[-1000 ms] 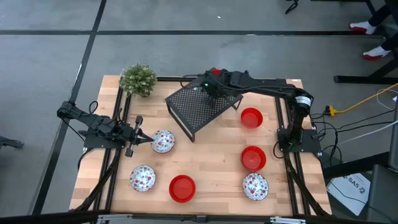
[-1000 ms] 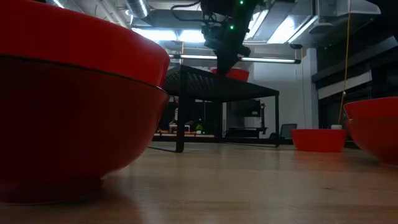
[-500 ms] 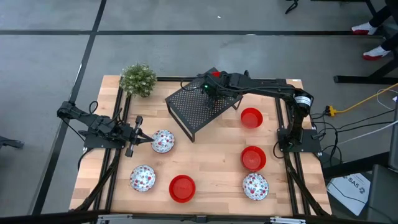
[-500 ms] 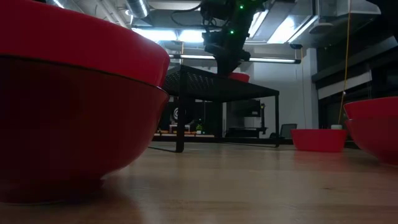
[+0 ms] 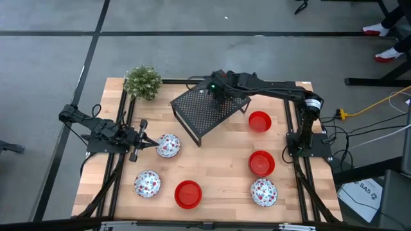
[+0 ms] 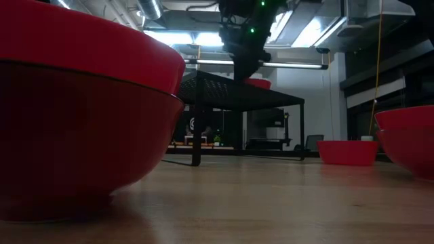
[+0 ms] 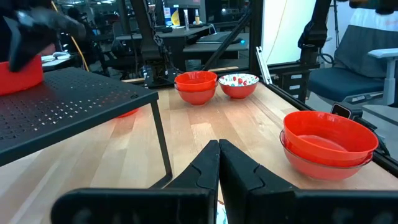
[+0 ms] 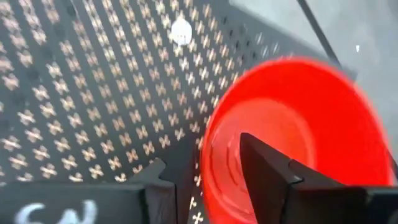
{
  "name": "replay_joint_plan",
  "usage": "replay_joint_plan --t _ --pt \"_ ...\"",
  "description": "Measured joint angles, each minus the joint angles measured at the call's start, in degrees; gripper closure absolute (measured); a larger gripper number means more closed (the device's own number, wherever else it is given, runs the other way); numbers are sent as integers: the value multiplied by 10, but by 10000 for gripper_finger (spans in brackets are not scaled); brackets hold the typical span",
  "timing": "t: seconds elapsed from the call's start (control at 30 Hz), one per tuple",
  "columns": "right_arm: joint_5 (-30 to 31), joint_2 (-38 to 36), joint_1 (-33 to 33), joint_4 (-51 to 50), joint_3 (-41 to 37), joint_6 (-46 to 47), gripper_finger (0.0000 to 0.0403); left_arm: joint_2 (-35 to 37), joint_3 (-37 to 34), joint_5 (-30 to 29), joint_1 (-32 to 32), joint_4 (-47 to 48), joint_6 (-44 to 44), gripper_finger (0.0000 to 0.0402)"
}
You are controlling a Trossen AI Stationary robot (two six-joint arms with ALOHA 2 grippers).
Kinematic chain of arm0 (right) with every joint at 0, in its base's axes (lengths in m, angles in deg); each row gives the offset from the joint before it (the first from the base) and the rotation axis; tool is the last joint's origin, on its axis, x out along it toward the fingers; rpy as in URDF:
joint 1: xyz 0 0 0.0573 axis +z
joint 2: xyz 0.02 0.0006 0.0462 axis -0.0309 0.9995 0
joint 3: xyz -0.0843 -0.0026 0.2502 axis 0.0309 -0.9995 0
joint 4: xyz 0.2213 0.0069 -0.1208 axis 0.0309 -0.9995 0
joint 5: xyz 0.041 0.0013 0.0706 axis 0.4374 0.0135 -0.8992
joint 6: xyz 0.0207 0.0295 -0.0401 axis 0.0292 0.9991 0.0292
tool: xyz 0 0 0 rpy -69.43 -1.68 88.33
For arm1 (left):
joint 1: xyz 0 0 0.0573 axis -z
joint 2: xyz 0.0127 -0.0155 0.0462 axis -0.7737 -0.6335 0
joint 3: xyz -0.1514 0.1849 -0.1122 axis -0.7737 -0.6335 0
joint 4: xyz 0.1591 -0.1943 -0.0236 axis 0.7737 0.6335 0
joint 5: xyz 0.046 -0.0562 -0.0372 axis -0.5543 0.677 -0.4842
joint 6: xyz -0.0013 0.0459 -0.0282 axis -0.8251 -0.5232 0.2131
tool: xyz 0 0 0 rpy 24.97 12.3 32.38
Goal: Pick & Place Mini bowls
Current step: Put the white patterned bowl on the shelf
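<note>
While the left gripper (image 5: 142, 136) sits low at the table's left side with its fingers (image 7: 214, 165) pressed together and holding nothing, the right gripper (image 5: 217, 82) is out over the far corner of the black mesh rack (image 5: 207, 109), opening to let go of the rim of a red bowl (image 8: 292, 124): one finger (image 8: 267, 171) is inside the bowl, the other outside its wall. That bowl sits on or just above the rack top; contact can't be confirmed, and in the low view it shows as a red sliver (image 6: 256, 83) just beside the gripper at rack-top level. Rest of the mini bowls are on the wooden table (image 5: 218, 173): a floral bowl (image 5: 168, 145) just beside the left gripper's tips, another floral one (image 5: 147, 183) near the front left, a red one (image 5: 188, 194) at front centre, a floral one (image 5: 264, 191) front right, a red one (image 5: 261, 163) behind it, and a red one (image 5: 259, 121) right of the rack. Potted plant (image 5: 142, 82) stands at the far left corner, apart from the rack.
</note>
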Motion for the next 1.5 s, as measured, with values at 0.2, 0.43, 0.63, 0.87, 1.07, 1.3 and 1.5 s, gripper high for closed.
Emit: replay_joint_plan --t 0.2,0.43,0.63,0.87,1.07,1.3,1.5 --pt "-2 0 0 -10 64 -1 274 0 0 0 0 0 0 398" --pt "-89 0 19 -30 134 10 274 0 0 0 0 0 0 398" --pt "-153 0 56 -33 170 58 274 0 0 0 0 0 0 398" --pt "-226 -1 128 -34 180 126 274 0 0 0 0 0 0 397" --pt "-270 -1 204 -34 180 203 274 0 0 0 0 0 0 398" --pt "-271 -1 296 -34 180 317 274 0 0 0 0 0 0 398" --pt "-265 -1 369 -34 180 397 274 0 0 0 0 0 0 398"
